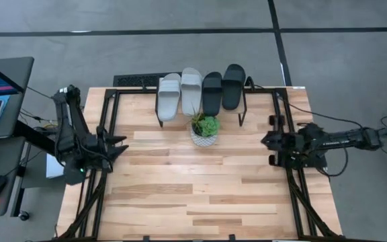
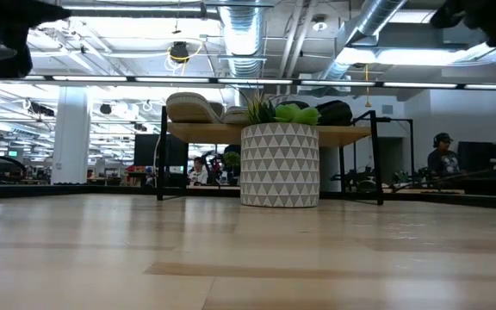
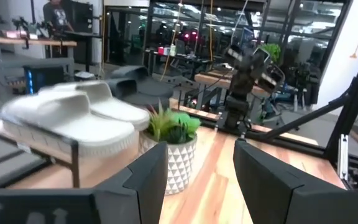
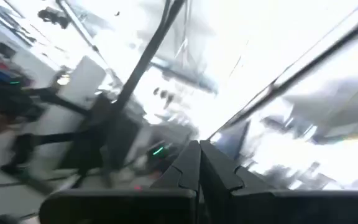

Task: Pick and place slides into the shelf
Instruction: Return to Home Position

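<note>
Tabletop [image 1: 180,195] carries everything. At its left edge, about midway, left gripper [image 1: 118,146]: fingers apart, nothing held. At right edge, opposite, right gripper [image 1: 267,142]: fingers pressed together, empty. Beyond both, plant pot [image 1: 205,131] toward the far edge. Just behind it, at the far edge, shelf [image 2: 356,134] bears all four: grey slides [image 1: 191,89] on the left arm's side, black slides [image 1: 211,93] on the right's, side by side, long axes near-to-far. Both grippers well apart from them; retreat looks unobstructed.
</note>
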